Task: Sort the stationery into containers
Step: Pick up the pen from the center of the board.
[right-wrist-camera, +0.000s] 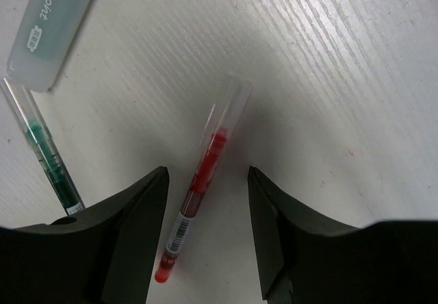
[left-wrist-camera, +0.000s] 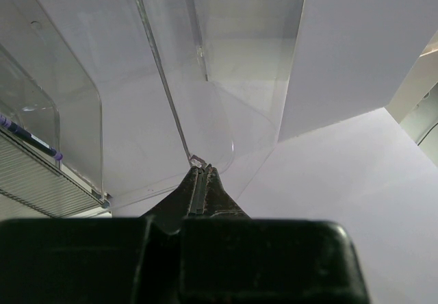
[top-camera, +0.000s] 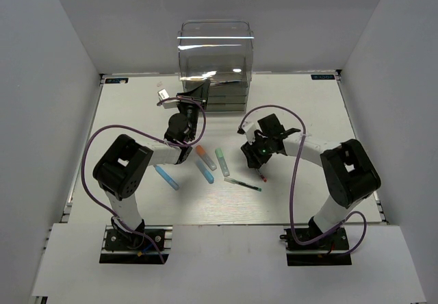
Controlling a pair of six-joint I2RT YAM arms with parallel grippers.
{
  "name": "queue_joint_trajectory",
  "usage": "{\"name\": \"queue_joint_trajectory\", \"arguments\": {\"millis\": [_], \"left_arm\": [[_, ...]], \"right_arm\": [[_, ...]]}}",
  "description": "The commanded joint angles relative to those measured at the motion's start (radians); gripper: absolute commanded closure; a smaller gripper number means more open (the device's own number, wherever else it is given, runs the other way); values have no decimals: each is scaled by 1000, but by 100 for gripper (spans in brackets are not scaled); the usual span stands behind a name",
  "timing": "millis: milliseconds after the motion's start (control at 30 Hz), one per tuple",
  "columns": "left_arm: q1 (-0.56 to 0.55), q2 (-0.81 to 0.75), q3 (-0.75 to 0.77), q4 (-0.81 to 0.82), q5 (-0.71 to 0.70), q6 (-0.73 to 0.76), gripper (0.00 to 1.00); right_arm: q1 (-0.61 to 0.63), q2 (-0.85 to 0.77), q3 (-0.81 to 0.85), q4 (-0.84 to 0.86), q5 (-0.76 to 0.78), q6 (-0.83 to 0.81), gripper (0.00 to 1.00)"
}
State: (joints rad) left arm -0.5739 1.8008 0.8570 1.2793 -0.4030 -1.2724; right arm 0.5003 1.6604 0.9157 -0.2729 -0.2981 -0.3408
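While both arms rise from the near edge of the white table (top-camera: pixel 321 105), the right gripper (right-wrist-camera: pixel 207 181) hangs low over the red pen (right-wrist-camera: pixel 212 146). Its jaws stand apart and straddle the barrel with a gap on either side, so nothing is gripped. Just to that pen's left lies the thin green pen (right-wrist-camera: pixel 44 157), flat on the table, and beyond its end sits the mint-green marker (right-wrist-camera: pixel 51 30). From overhead the rest of the loose stationery forms a loose row between the two arms. One light-blue marker (top-camera: pixel 166 177) lies nearest the left arm. A second light-blue marker (top-camera: pixel 205 172) lies just beside the orange marker (top-camera: pixel 205 157), with the mint-green one to their right. All of these lie on the table, well short of the containers. Farther back, the left gripper (left-wrist-camera: pixel 200 181) reaches to the front of the clear plastic cabinet (top-camera: pixel 215 57). Its jaws are pressed together, with their tips at the thin lip of a see-through drawer (left-wrist-camera: pixel 171 112). Whether they pinch that lip or only touch it, the wrist view does not show. At the left of that view a dark purple pen (left-wrist-camera: pixel 31 138) rests inside the cabinet behind a clear wall. The cabinet stands at the far middle of the table, against the back wall.
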Motion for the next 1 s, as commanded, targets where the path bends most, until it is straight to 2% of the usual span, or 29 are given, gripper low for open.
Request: {"name": "queue_joint_trajectory", "arguments": {"millis": [0,167,300,500,667,833,967], "left_arm": [[-1,-58,8,34,6,10,100],[-1,-58,-1,34,6,10,100],[-1,-58,-1,34,6,10,100],[-1,-67,-10,34,-3,10,100],[-1,-67,-10,34,-3,10,100],[-1,-67,-19,34,-3,1,100],[-1,-67,-19,34,-3,1,100]], "right_arm": [[32,31,25,43,76,39,44],[60,68,48,41,129,48,46],[64,91,66,17,143,33,62],[69,105,71,15,162,-6,78],[70,114,86,-3,111,-41,100],[61,35,109,67,45,-182,100],[58,-46,138,222,-21,-332,100]]}}
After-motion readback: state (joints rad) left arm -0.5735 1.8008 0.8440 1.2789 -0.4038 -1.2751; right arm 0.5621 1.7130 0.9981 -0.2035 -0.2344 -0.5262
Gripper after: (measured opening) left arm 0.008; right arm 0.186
